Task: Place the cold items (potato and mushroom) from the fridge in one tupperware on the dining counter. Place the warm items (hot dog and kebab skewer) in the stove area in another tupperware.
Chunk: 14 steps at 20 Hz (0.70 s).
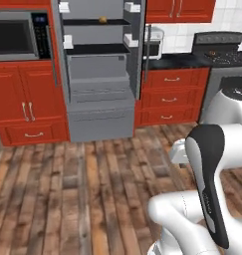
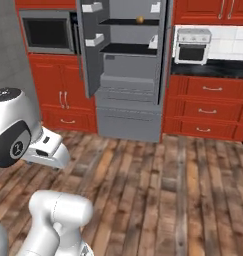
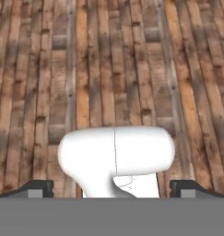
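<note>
Gripper [image 3: 111, 186] spread wide over bare wooden floor [image 3: 109, 69]; drive closer to the open fridge [image 1: 100, 69], then reach squarely for the potato [image 1: 102, 20] on its upper shelf

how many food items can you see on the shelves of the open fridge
1: a small brownish round item, likely the potato, sits on the upper shelf of the open fridge. The mushroom isn't visible; it may be hidden.
</note>
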Tool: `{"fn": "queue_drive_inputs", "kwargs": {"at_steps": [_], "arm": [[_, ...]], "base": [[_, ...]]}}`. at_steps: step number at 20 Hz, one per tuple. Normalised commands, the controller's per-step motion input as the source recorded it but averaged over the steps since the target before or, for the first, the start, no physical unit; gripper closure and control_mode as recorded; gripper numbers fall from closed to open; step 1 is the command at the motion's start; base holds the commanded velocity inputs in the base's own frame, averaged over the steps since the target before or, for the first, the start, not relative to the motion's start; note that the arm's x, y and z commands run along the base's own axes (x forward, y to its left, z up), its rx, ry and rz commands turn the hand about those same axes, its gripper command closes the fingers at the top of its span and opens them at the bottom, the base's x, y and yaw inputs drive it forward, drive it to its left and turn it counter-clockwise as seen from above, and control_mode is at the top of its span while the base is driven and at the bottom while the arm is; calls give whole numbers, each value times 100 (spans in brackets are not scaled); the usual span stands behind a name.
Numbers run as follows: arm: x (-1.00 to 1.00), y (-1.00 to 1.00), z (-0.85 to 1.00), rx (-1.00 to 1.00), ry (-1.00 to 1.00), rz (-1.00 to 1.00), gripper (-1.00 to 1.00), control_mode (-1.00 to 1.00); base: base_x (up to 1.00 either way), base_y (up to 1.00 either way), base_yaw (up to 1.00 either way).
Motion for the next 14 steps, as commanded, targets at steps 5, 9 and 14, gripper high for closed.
{"fn": "queue_drive_inputs", "kwargs": {"at_steps": [5, 9, 14], "arm": [[0, 0, 0, 0, 0, 0, -100, 100], [0, 0, 0, 0, 0, 0, -100, 100], [0, 0, 0, 0, 0, 0, -100, 100]], "base": [[100, 0, -4], [100, 1, -2], [100, 9, 0]]}}
